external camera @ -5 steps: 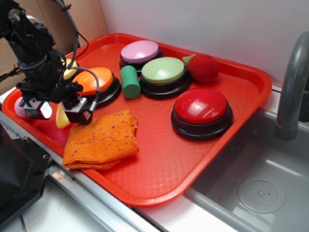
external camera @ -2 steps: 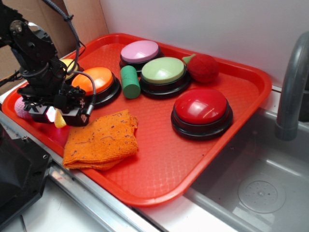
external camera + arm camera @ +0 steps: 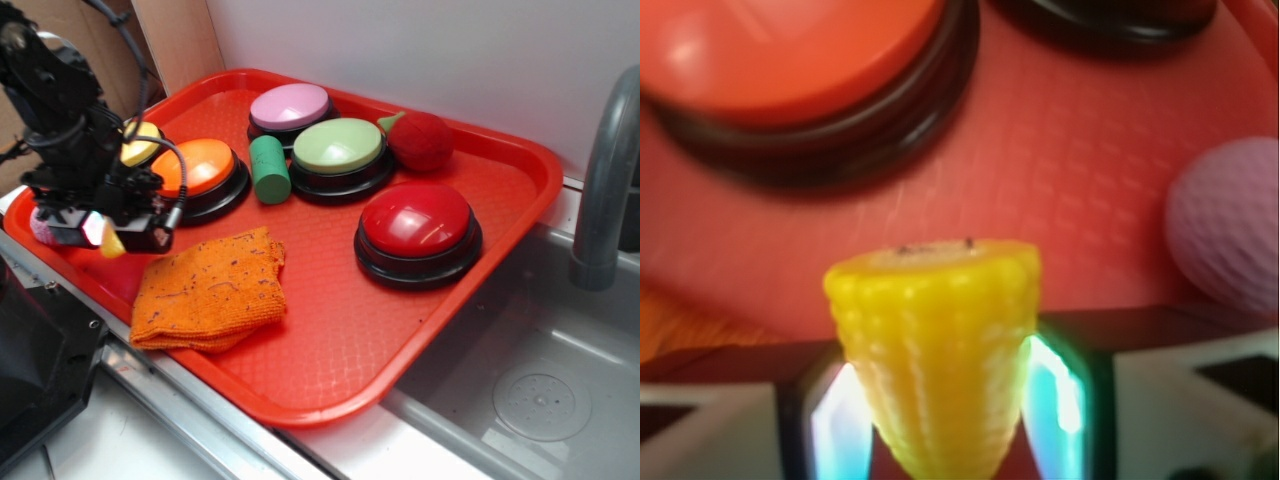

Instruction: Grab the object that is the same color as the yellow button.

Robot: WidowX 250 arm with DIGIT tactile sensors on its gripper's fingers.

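Note:
The object, a small yellow toy corn cob (image 3: pixel 935 340), stands blunt end up between my gripper's lit pads (image 3: pixel 1055 395). My gripper (image 3: pixel 940 415) is shut on it. In the exterior view the gripper (image 3: pixel 105 232) hangs over the tray's near left corner, and the corn (image 3: pixel 110 243) pokes out below it. The yellow button (image 3: pixel 141 146) sits just behind the arm and is partly hidden by it.
On the red tray (image 3: pixel 330 340) are an orange button (image 3: pixel 196 166), an orange cloth (image 3: pixel 210 290), a green cylinder (image 3: pixel 268 168), a light green button (image 3: pixel 338 146), a pink button (image 3: pixel 290 105), a red button (image 3: pixel 418 220) and a red knitted toy (image 3: pixel 420 140). A pink knitted ball (image 3: pixel 1225 225) lies beside the gripper. A sink and faucet (image 3: pixel 605 190) are at right.
The fingers have drawn together on the corn. The gripper has risen a little with the corn in it.

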